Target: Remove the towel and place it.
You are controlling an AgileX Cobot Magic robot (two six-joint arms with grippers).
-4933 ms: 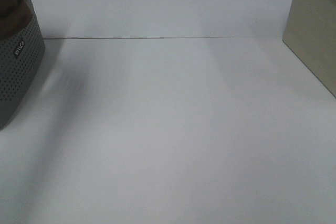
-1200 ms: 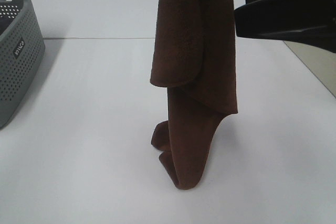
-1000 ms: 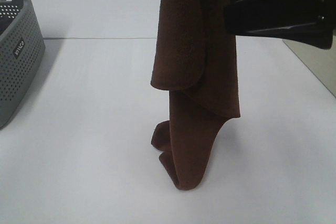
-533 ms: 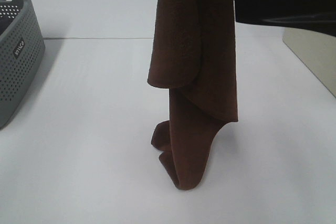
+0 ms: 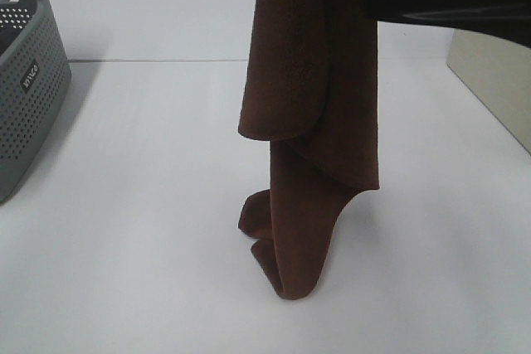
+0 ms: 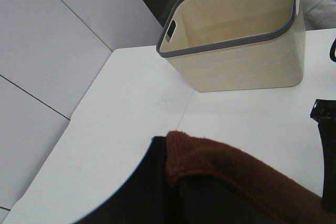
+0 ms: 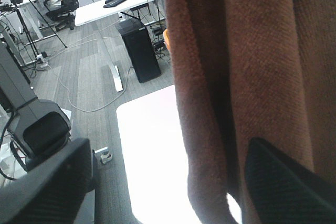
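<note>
**The second gripper comes up to the towel**

The towel [image 5: 311, 122] hangs in a long brown strip over the middle of the table [image 5: 149, 246]. Its top goes up out of the high view. Its bottom end sits on the table in a small fold.

The left gripper [image 6: 173, 187] is pressed tight on the top edge of the towel and holds it up. You can see the brown edge caught in its dark jaws in the left wrist view.

The right gripper [image 7: 168, 182] has its jaws spread wide. The towel hangs down between them, and they do not look pressed on it yet.

Here is what is new. A few seconds ago the table was bare and the brown cloth was over at the grey basket [image 5: 25, 97]. So the towel is out now (that half of the job looks done). A second ago the right gripper was just beside the towel. Now its dark shape sits over the towel's upper right edge in the high view. The towel itself has hardly moved, and its bottom end is on the same spot.

I think the right gripper is getting ready to take a second hold. Then both arms can lay the towel down. A beige bin [image 5: 498, 72] stands off to the right, well apart from the towel.
</note>
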